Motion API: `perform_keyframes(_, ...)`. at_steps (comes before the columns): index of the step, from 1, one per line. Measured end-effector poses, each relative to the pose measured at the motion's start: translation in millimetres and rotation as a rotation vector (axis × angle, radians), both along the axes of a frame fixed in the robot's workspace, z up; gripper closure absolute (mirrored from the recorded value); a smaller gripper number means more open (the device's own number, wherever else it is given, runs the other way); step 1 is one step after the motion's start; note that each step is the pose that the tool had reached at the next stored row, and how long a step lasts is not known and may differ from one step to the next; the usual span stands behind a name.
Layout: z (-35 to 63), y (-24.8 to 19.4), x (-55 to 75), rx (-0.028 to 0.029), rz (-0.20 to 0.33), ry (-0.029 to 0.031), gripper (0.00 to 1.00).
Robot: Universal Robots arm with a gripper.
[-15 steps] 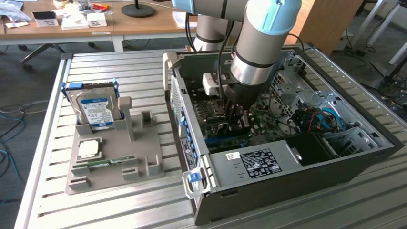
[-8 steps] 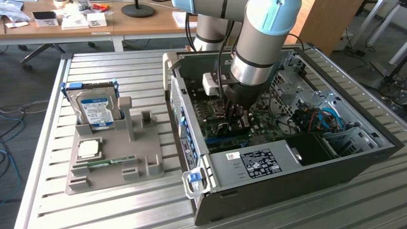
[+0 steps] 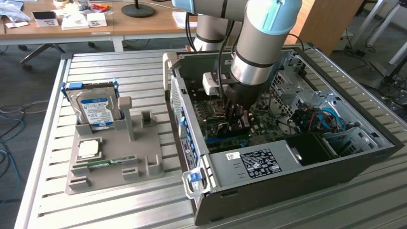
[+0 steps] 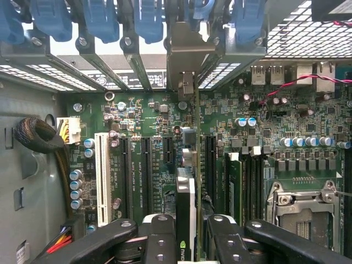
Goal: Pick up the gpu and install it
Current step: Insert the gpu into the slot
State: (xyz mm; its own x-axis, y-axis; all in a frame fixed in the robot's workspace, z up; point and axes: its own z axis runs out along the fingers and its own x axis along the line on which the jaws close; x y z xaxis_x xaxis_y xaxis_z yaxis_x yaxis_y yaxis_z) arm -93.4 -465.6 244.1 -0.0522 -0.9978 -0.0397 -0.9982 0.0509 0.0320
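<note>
You have the thin dark gpu card with its silver metal bracket (image 4: 186,82) already lifted and carried into the open black computer case (image 3: 356,167), so the pick-up part looks done. In the wrist view the black pincer (image 4: 186,234) is clenched on the card's edge, low in the middle of the frame, with one black finger (image 4: 159,231) on either side of it. The card runs edge-on up the middle of the frame, and its bracket reaches the row of rear slot openings with blue plastic latches (image 4: 99,19) at the top.

In the exterior view the pincer (image 3: 237,117) is down inside the case at frame centre, over the green motherboard (image 3: 267,126). The card stands upright above the long black expansion slots (image 4: 146,176), roughly in line with one, but you cannot tell from these views whether its edge is fully seated. I judge the install as under way and not confirmed.

At the left of the exterior frame, the grey parts holder (image 3: 114,162) on the slatted metal tabletop (image 3: 51,210) carries a silver hard drive with a blue-white label (image 3: 95,110) and other small parts
</note>
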Motion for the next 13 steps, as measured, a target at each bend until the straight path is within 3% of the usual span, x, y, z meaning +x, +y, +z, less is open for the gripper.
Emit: perform_keyframes(13,-1.7,0.0,0.1,-0.0001,0.0,0.0001,0.73)
